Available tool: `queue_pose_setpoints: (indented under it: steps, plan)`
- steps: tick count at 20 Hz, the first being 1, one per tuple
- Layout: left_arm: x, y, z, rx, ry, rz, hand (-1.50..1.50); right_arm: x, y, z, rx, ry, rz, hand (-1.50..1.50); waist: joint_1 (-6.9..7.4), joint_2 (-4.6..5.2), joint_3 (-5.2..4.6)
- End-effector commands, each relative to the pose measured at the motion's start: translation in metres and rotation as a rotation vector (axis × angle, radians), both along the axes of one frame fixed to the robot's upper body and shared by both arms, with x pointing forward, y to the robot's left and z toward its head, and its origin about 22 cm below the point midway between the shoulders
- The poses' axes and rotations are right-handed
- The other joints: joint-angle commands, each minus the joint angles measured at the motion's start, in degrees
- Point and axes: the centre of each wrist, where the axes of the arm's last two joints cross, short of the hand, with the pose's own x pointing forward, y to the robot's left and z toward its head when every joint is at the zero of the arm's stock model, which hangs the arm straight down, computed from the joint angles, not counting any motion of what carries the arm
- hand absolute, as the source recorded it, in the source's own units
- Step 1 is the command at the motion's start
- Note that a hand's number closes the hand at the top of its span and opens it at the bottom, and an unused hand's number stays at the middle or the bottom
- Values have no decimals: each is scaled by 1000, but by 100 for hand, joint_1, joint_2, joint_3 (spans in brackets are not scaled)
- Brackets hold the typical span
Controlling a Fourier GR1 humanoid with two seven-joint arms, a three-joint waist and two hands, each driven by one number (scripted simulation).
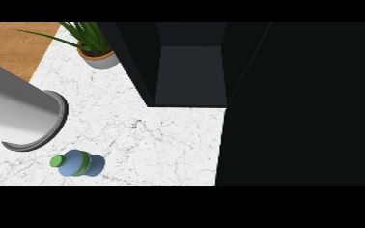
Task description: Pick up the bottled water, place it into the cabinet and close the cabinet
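- Standing upright on the white marble counter (157, 140): the bottled water (77, 163), green cap.
- Open dark cabinet (191, 75) beyond; potted plant (96, 48) beside it.
- Neither hand visible; finger state undeterminable.

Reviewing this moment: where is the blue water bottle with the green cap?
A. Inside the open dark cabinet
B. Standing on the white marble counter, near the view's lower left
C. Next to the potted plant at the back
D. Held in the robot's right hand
B: the blue water bottle with the green cap stands on the white marble counter, apart from the open dark cabinet; no hand shows.
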Motion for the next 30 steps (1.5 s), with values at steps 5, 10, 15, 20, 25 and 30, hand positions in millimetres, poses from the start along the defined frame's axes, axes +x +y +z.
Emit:
queue_pose_setpoints:
  steps: [5, 10, 15, 20, 25, 30]
  plan:
    - [-50, -11, 47, 12, -81, 38, -150, -23, 13, 17, 18, 15, 14, -150, 23, -15, 3]
    - [-43, -17, 42, -12, -81, 48, -150, -24, 21, 13, 7, 8, -1, -150, -67, 6, 9]
    - [-54, -16, 39, 4, -29, 44, -150, -29, 16, 15, 23, 25, -13, -150, 21, -27, 4]
    - [-45, -15, 26, 31, 18, 53, -150, -32, 27, 19, 19, -3, -3, -150, -41, -3, -1]
    - [-36, -3, 17, 27, 36, 69, -150, -36, 27, 16, 4, -13, -22, -150, -58, -7, -5]
    - [-29, -4, 8, 35, 83, 41, -150, -41, 34, 28, 9, 7, -9, -150, -46, 12, -12]
